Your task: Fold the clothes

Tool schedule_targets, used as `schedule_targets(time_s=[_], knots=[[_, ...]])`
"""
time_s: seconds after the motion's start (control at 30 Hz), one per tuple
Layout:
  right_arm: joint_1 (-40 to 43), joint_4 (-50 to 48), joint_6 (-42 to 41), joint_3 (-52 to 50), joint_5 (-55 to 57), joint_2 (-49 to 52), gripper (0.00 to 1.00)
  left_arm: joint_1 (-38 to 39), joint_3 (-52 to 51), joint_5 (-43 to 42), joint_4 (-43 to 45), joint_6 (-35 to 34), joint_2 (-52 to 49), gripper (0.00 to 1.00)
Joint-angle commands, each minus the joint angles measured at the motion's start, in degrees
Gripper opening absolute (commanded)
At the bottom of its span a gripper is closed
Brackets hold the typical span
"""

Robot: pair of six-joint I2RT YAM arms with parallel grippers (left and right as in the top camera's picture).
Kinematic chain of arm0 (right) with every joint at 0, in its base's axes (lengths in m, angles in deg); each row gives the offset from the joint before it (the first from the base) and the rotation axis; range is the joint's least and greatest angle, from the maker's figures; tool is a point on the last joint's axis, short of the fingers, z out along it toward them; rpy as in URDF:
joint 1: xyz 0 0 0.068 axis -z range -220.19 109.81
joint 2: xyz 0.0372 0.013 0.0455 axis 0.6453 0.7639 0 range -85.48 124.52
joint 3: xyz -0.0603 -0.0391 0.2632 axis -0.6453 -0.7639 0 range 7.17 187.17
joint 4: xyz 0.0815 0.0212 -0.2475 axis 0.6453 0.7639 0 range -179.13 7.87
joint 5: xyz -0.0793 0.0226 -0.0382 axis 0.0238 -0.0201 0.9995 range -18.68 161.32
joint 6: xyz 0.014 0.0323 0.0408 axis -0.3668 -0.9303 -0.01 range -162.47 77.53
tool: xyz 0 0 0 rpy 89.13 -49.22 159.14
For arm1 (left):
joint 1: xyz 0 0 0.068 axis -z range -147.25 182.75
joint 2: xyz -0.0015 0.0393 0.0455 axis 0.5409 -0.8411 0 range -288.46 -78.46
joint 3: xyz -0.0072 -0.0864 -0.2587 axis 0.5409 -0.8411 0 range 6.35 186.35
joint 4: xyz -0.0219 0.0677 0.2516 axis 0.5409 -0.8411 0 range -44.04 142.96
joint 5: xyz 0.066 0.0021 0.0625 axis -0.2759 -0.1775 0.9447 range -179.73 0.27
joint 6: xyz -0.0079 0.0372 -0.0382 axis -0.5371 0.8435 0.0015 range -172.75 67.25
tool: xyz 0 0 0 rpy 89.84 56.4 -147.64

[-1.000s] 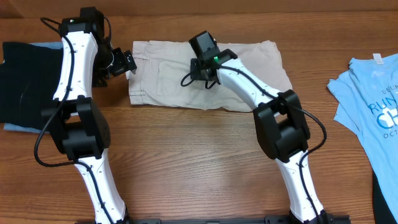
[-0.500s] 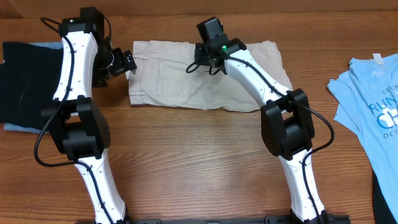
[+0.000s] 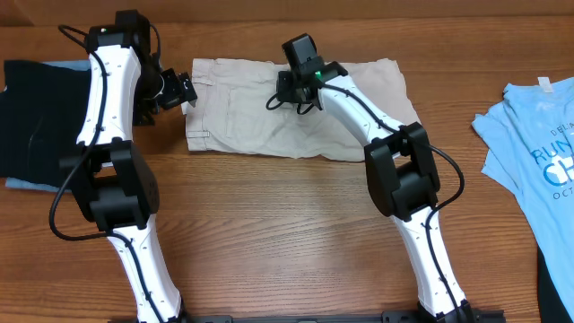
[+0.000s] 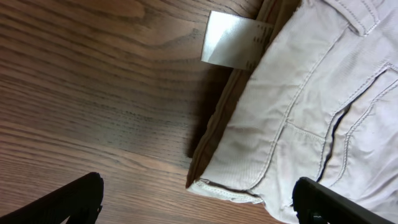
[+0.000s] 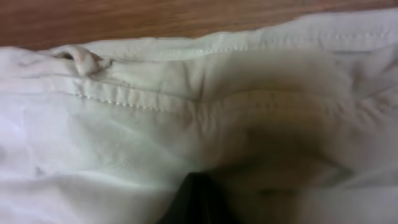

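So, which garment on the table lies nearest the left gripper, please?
The beige shorts, edge beside the left gripper; black garment and blue T-shirt lie farther off.

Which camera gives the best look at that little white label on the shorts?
The left wrist view: the white label lies large and sharp, sticking out from the shorts' edge. Overhead it's a tiny speck; the right wrist view shows only fabric.

Blue T-shirt, right edge of the desk: white "RUN" over "CH" (frame cuts the rest). On the shorts, the white label shows nothing legible.
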Motion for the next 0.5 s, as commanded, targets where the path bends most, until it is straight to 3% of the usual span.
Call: schedule_targets(time_s=[0.0,0.47], knots=[[0.6,-0.6,0.1,5.2,-1.1,-3.2,0.04,-0.3,-0.5,-0.4,0.0,0.0,-0.5,1.00],[0.3,-4.8,0.0,5.9,1.6,8.2,0.04,-0.3,-0.5,-0.4,0.0,0.0,-0.5,1.00]])
